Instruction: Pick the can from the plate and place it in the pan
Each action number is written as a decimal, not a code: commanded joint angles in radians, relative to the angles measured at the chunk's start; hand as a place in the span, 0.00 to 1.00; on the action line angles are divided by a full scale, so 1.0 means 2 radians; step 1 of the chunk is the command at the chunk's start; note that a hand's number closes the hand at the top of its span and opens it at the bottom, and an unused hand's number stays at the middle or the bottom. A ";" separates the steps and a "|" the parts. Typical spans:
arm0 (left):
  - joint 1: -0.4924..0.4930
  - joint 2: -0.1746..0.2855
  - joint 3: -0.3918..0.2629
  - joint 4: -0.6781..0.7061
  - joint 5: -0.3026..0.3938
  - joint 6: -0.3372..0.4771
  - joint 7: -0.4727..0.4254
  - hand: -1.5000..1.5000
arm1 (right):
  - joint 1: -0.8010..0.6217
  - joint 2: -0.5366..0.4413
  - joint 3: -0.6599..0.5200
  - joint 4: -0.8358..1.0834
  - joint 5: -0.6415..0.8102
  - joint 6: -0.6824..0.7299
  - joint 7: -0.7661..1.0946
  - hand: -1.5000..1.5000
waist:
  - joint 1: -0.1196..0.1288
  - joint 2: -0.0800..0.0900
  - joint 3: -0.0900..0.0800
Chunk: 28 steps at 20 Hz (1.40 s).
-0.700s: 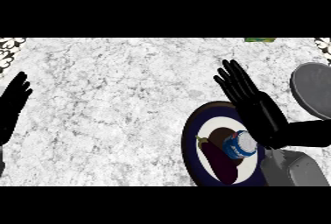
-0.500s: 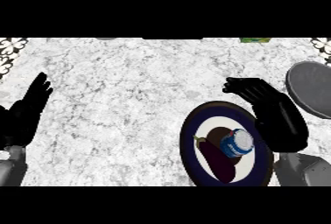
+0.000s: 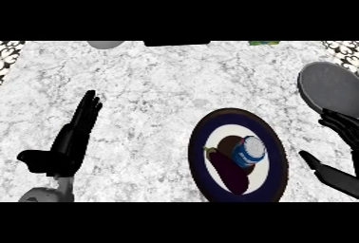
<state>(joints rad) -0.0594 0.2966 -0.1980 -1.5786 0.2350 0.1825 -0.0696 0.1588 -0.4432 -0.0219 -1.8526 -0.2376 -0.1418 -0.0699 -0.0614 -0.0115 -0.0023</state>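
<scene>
The blue-and-white drink can with a silver top (image 3: pixel 249 151) sits on the round plate with a dark navy rim and white centre (image 3: pixel 199 142), toward the plate's right half, its silver end turned up and to the right. A dark purple aubergine (image 3: pixel 229 170) lies on the same plate just at the can's lower left, close enough that the two look to be touching. The plate rests on the white-and-grey marbled counter (image 3: pixel 154 80), right of the middle.

The round grey pan (image 3: pixel 328 85) is at the right edge, up and to the right of the plate and apart from it, with nothing in it that I can see.

The right hand (image 3: pixel 341 129) comes in at the right edge, between the pan and the plate's right rim. Its fingers are spread and reach up to the pan's lower edge, the thumb stands well apart below them, and it holds nothing; it does not touch the can.

The left hand (image 3: pixel 70 137) rests at the lower left, well away from the plate, fingers straight and pressed together pointing up the counter, thumb out to the side
</scene>
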 commanded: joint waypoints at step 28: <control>0.014 -0.072 -0.045 0.006 -0.057 -0.007 -0.034 0.50 | -0.110 -0.089 0.216 -0.026 0.282 0.173 0.377 0.00 | 0.035 0.006 0.001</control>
<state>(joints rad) -0.0599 0.1799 -0.2749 -1.5545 0.1432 0.1569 -0.1269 -0.0202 -0.6842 0.3472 -1.9629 0.2673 0.1608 0.6450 0.0173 0.0026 -0.0008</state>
